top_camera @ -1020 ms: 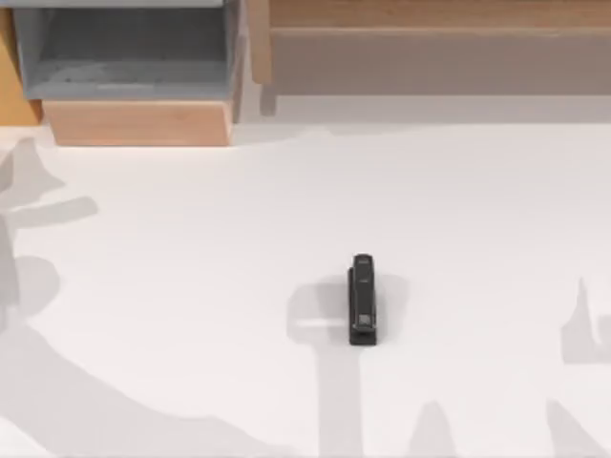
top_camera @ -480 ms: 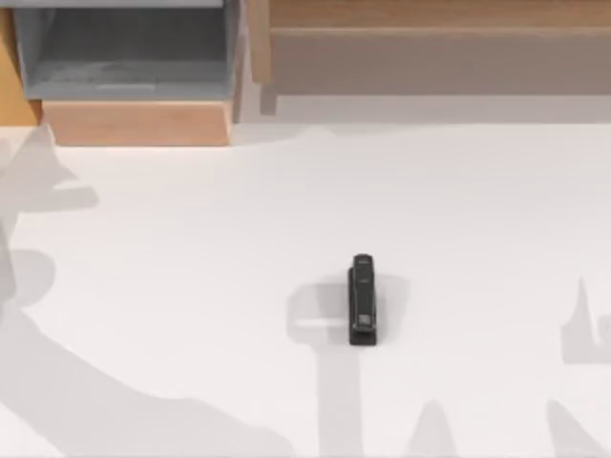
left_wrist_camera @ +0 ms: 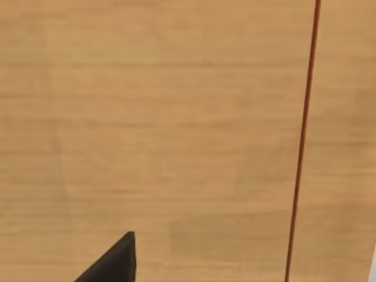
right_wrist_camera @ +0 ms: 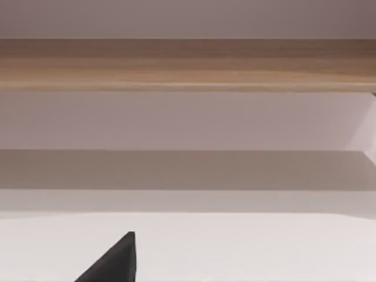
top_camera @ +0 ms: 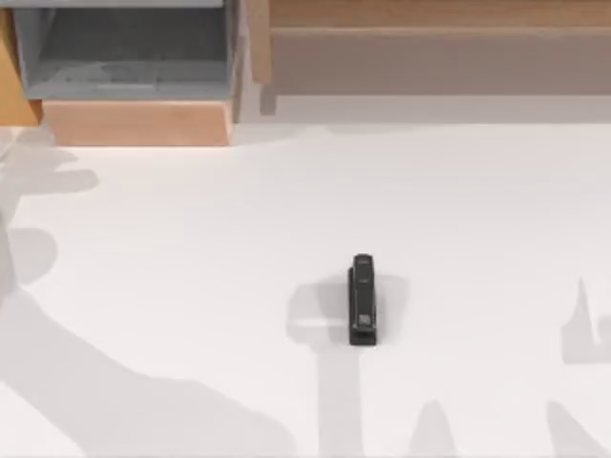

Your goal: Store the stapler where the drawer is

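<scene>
The stapler (top_camera: 363, 299) is a slim black oblong lying flat on the white table, a little right of centre and pointing front to back. The drawer (top_camera: 124, 57) stands pulled open at the back left, with grey inner walls and floor and a light tan front panel (top_camera: 138, 122); nothing lies inside it. A black piece of my left gripper (left_wrist_camera: 117, 263) shows in the left wrist view, close before a tan wooden surface (left_wrist_camera: 153, 117). A black piece of my right gripper (right_wrist_camera: 117, 263) shows in the right wrist view above the white table, far from the stapler.
A long brown wooden cabinet (top_camera: 430, 48) runs along the back right, seen also in the right wrist view (right_wrist_camera: 188, 64). A thin red line (left_wrist_camera: 302, 141) crosses the wood in the left wrist view. Arm shadows lie on the table's left and front.
The arm shadow on the left of the table has shifted and changed shape. The stapler and the drawer have not moved.
</scene>
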`<action>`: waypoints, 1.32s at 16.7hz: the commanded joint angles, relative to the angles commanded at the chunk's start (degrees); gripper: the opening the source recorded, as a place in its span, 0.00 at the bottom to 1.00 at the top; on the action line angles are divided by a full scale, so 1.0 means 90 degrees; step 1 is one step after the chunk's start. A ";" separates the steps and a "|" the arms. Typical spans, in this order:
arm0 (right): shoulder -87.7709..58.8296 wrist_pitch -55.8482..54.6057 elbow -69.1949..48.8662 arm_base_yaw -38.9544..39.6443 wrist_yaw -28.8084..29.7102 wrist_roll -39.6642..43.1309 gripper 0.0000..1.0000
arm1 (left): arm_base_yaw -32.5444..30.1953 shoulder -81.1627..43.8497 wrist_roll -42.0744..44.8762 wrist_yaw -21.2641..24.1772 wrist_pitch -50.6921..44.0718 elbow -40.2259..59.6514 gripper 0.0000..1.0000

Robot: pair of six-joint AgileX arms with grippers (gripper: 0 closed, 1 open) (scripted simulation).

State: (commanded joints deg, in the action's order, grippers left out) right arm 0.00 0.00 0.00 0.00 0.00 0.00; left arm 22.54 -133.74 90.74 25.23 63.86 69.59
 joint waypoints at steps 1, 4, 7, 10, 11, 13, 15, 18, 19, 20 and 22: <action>0.0000 0.0000 0.0000 0.0000 0.0000 0.0000 1.00 | 0.0000 0.0000 0.0000 0.0000 0.0000 0.0000 1.00; 0.0000 0.0000 0.0000 0.0000 0.0000 0.0000 1.00 | 0.0000 0.0000 0.0000 0.0000 0.0000 0.0000 0.92; 0.0000 0.0000 0.0000 0.0000 0.0000 0.0000 1.00 | 0.0000 0.0000 0.0000 0.0000 0.0000 0.0000 0.70; 0.0000 0.0000 0.0000 0.0000 0.0000 0.0000 1.00 | 0.0000 0.0000 0.0000 0.0000 0.0000 0.0000 0.47; 0.0000 0.0000 0.0000 0.0000 0.0000 0.0000 1.00 | 0.0000 0.0000 0.0000 0.0000 0.0000 0.0000 0.40; 0.0000 0.0000 0.0000 0.0000 0.0000 0.0000 1.00 | 0.0000 0.0000 0.0000 0.0000 0.0000 0.0000 0.25; 0.0000 0.0000 0.0000 0.0000 0.0000 0.0000 1.00 | 0.0000 0.0000 0.0000 0.0000 0.0000 0.0000 0.10; 0.0000 0.0000 0.0000 0.0000 0.0000 0.0000 1.00 | 0.0000 0.0000 0.0000 0.0000 0.0000 0.0000 0.00; 0.0000 0.0000 0.0000 0.0000 0.0000 0.0000 1.00 | 0.0000 0.0000 0.0000 0.0000 0.0000 0.0000 0.00; 0.0000 0.0000 0.0000 0.0000 0.0000 0.0000 1.00 | 0.0000 0.0000 0.0000 0.0000 0.0000 0.0000 0.00; 0.0000 0.0000 0.0000 0.0000 0.0000 0.0000 1.00 | 0.0000 0.0000 0.0000 0.0000 0.0000 0.0000 0.00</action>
State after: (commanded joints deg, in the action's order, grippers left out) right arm 0.00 0.00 0.00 0.00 0.00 0.00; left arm 22.54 -133.74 90.74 25.23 63.86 69.59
